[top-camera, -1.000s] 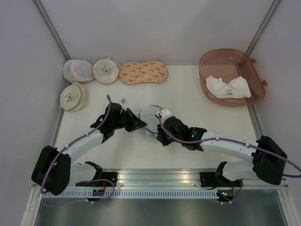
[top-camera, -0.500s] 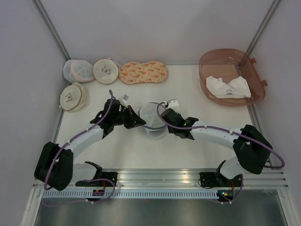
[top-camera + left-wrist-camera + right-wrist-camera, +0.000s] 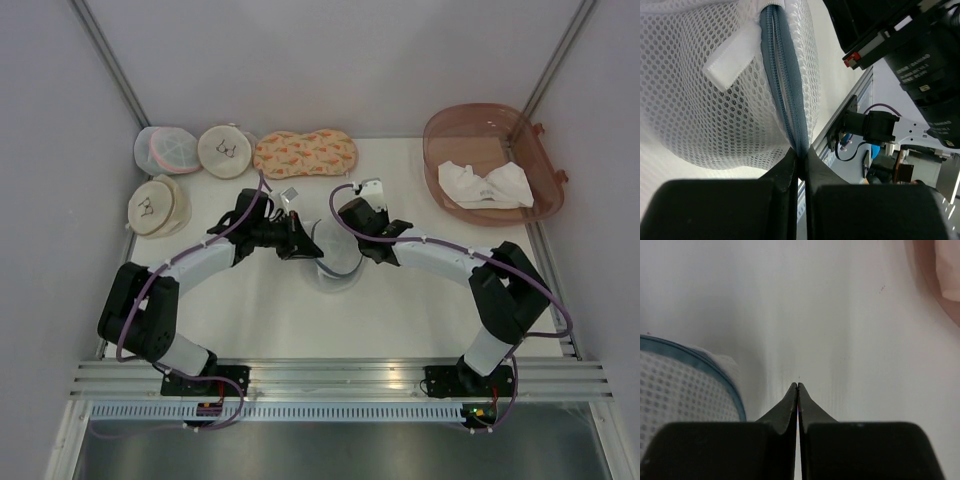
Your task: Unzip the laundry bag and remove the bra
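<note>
Pinching the laundry bag [image 3: 705,115] at its blue-grey zipper seam [image 3: 786,100], left gripper [image 3: 800,156] clamped on it.
Domed white honeycomb mesh, middle of the table [image 3: 430,300]; right gripper [image 3: 798,386] pressed together, holding nothing, beside the bag's rim.

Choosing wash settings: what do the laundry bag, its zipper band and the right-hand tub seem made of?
Laundry bag: probably synthetic mesh, white and matte, with regular honeycomb holes. Zipper band: seemingly woven blue-grey fabric tape. Tub: likely translucent pinkish-brown plastic, smooth, with a see-through wall.
</note>
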Tool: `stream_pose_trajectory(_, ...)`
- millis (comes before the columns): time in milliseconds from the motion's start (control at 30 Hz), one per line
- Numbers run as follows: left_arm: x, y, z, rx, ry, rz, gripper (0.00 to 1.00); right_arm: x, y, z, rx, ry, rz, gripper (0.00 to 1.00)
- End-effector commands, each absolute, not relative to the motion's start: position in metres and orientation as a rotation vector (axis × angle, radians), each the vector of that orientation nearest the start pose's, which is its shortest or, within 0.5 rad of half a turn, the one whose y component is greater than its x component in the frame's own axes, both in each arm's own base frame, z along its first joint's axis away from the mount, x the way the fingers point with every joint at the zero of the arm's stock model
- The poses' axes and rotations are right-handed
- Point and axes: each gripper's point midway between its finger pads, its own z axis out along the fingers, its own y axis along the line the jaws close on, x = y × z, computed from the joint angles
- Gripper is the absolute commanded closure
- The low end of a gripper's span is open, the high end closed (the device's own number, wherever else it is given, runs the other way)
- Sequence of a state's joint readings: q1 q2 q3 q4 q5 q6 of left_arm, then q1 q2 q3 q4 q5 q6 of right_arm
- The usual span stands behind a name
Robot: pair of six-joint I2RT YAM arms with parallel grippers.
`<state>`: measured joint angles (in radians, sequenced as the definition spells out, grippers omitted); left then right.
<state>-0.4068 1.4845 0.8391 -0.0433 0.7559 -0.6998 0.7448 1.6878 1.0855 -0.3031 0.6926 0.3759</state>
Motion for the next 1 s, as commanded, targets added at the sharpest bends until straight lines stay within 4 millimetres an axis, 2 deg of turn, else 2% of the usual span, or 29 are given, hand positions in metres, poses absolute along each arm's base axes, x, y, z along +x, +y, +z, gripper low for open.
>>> stream_pose_trajectory(0,0.272,-0.276,0.149,0.259,2.389,-1.463,0.98,0.377,0.191,0.133,-0.084,2.13,-0.26,0.99)
stream_pose_trajectory(67,0.281,-0.273,0.137,0.221,2.419,-1.386,0.97,0.372,0.195,0.134,-0.11,2.145,-0.22,1.0)
stream_pose_trajectory(133,0.293,-0.267,0.132,0.178,2.427,-1.304,0.73,0.363,0.193,0.134,-0.113,2.158,-0.18,0.99)
stream_pose_trajectory(167,0.306,-0.26,0.124,0.121,2.441,-1.194,0.6,0.358,0.194,0.141,-0.111,2.152,-0.128,0.99)
stream_pose_trajectory(233,0.315,-0.245,0.112,0.043,2.476,-1.049,0.29,0.346,0.19,0.133,-0.113,2.171,-0.1,0.99)
stream_pose_trajectory(267,0.329,-0.229,0.107,-0.037,2.463,-0.891,0.26,0.341,0.189,0.14,-0.107,2.158,-0.063,0.99)
stream_pose_trajectory(300,0.33,-0.219,0.104,-0.078,2.471,-0.815,0.24,0.333,0.187,0.13,-0.118,2.181,-0.052,1.0)
stream_pose_trajectory(367,0.336,-0.196,0.102,-0.175,2.454,-0.65,0.2,0.323,0.185,0.125,-0.131,2.199,-0.02,1.0)
stream_pose_trajectory(467,0.333,-0.182,0.109,-0.234,2.429,-0.578,0.18,0.317,0.188,0.123,-0.144,2.199,0.032,1.0)
stream_pose_trajectory(533,0.326,-0.177,0.126,-0.256,2.382,-0.591,0.18,0.311,0.2,0.121,-0.188,2.207,0.123,0.99)
stream_pose_trajectory(567,0.321,-0.172,0.125,-0.285,2.378,-0.58,0.18,0.308,0.206,0.125,-0.204,2.2,0.177,0.79)
stream_pose_trajectory(600,0.316,-0.168,0.14,-0.293,2.333,-0.592,0.16,0.304,0.211,0.124,-0.226,2.205,0.217,0.65)
stream_pose_trajectory(633,0.312,-0.163,0.143,-0.318,2.321,-0.582,0.16,0.297,0.227,0.131,-0.284,2.191,0.336,0.43)
stream_pose_trajectory(667,0.306,-0.16,0.142,-0.333,2.321,-0.577,0.15,0.293,0.232,0.134,-0.308,2.184,0.385,0.34)
stream_pose_trajectory(700,0.301,-0.157,0.147,-0.345,2.303,-0.582,0.13,0.288,0.236,0.132,-0.328,2.185,0.422,0.29)
stream_pose_trajectory(733,0.295,-0.157,0.16,-0.355,2.268,-0.623,0.12,0.282,0.245,0.141,-0.363,2.156,0.505,0.25)
stream_pose_trajectory(767,0.287,-0.157,0.16,-0.36,2.265,-0.651,0.1,0.28,0.246,0.142,-0.376,2.146,0.521,0.23)
stream_pose_trajectory(833,0.278,-0.162,0.17,-0.381,2.242,-0.731,0.08,0.276,0.246,0.137,-0.392,2.134,0.537,0.23)
stream_pose_trajectory(967,0.261,-0.179,0.165,-0.388,2.278,-0.885,0.07,0.269,0.246,0.119,-0.434,2.171,0.541,0.27)
